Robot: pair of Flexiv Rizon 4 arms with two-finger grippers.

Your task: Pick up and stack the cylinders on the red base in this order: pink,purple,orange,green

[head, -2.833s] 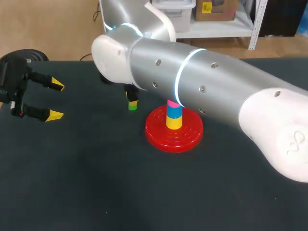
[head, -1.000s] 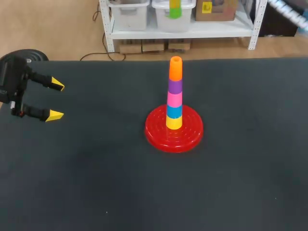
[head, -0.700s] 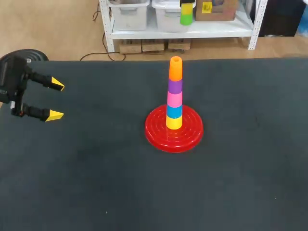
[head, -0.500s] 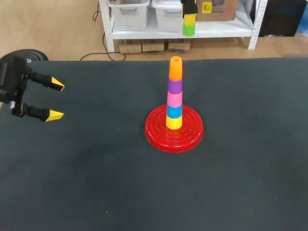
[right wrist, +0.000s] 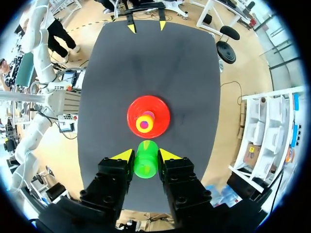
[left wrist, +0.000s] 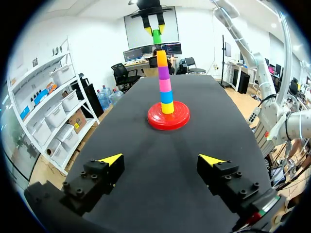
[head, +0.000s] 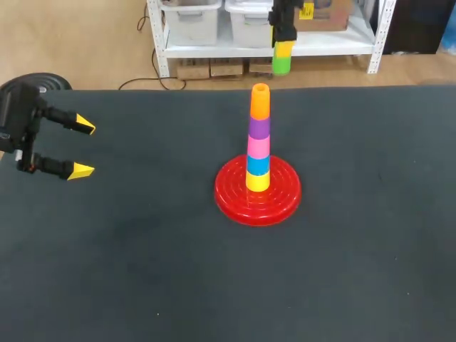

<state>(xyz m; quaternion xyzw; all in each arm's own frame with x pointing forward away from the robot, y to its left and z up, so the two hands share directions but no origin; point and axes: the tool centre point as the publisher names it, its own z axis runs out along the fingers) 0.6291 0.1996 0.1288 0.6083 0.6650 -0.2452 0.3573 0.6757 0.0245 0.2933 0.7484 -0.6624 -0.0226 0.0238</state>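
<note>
The red base (head: 235, 205) stands mid-table with a stack on its peg: yellow, blue, pink (head: 258, 147), purple (head: 259, 128), and orange (head: 260, 103) on top. My right gripper (head: 283, 48) hangs high above and just beyond the stack, shut on the green cylinder (head: 282, 65). In the right wrist view the green cylinder (right wrist: 146, 162) sits between the fingers of the right gripper (right wrist: 146, 155), with the red base (right wrist: 160, 124) far below, slightly ahead. My left gripper (head: 75, 148) rests open at the table's left, empty; in its own view the left gripper (left wrist: 160, 159) faces the stack (left wrist: 165, 92).
The dark table (head: 142, 271) carries nothing else in the head view. Shelving stands beyond its far edge.
My right gripper has carried the green cylinder up and to the right, higher than the top of the stack. The left arm has kept still.
</note>
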